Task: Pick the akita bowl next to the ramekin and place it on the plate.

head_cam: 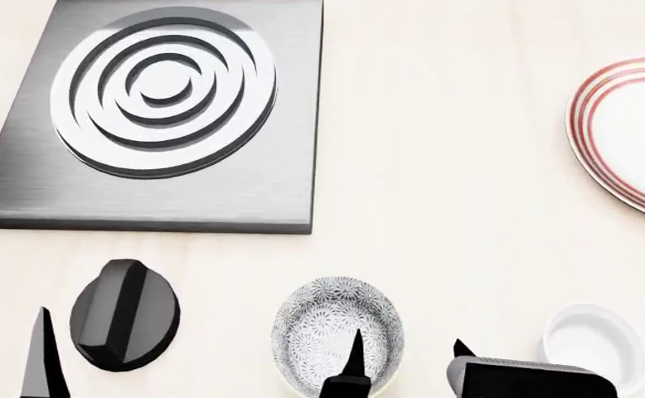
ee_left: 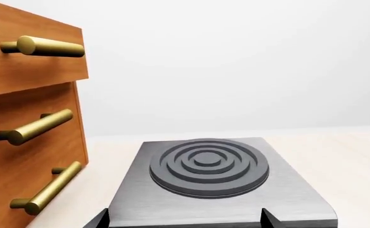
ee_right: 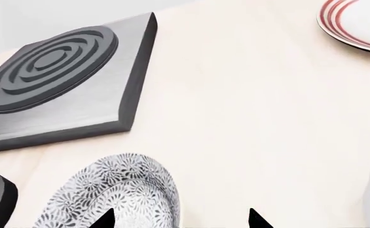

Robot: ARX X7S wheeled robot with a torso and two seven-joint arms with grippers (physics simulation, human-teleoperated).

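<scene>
Akita bowl: between ramekin and black knob; right gripper spread open over its rim. Left gripper open (drawer handles and burner plate there).

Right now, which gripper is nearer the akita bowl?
Right. The right gripper has one finger over the akita bowl; the left gripper sits well off to its left, past the black knob.

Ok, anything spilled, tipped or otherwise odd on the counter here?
Nothing stands out. The bowl sits upright and empty beside the ramekin, the plate lies flat and bare, and the burner plate looks intact. No spills or damage show.
</scene>
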